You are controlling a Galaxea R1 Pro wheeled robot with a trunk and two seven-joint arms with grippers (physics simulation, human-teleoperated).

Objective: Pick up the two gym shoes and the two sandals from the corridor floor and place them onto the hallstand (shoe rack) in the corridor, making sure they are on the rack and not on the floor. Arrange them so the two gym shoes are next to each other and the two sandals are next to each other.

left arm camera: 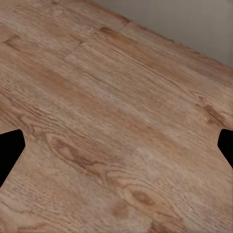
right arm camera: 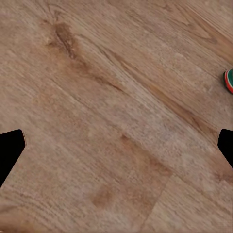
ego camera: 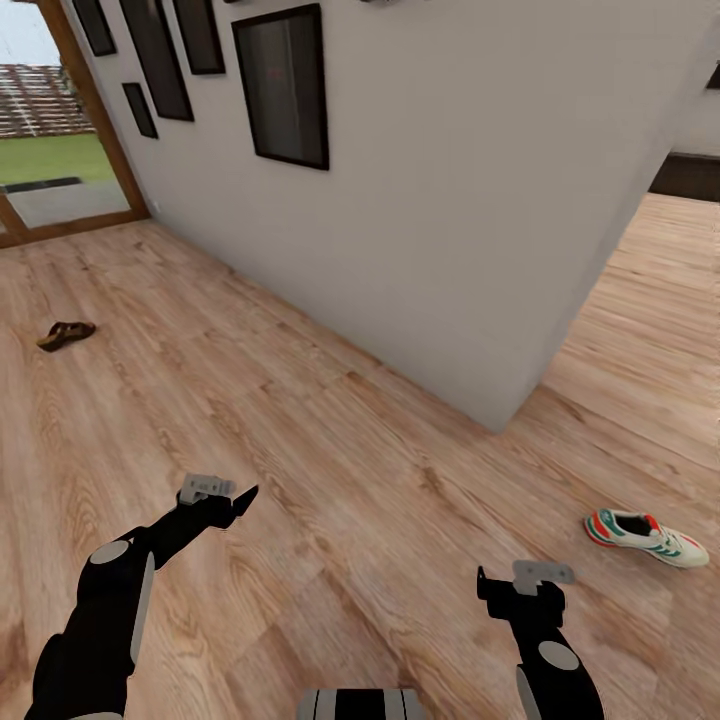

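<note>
- My left gripper (ego camera: 240, 497) and right gripper (ego camera: 483, 585) both hang above bare floor (ego camera: 330, 500), fingers spread wide, holding nothing.
- One gym shoe (ego camera: 645, 537) lies on the planks ahead and to my right, near the wall corner (ego camera: 500, 420); its edge (right arm camera: 228, 80) shows past my right fingers.
- It lies sideways to me, heel tab at the near-left end, toe to the right.
- I judge it light and soft-sided; I'd pinch the collar.
- A sandal (ego camera: 66, 334) rests far off to my left; too small to read its direction.
</note>
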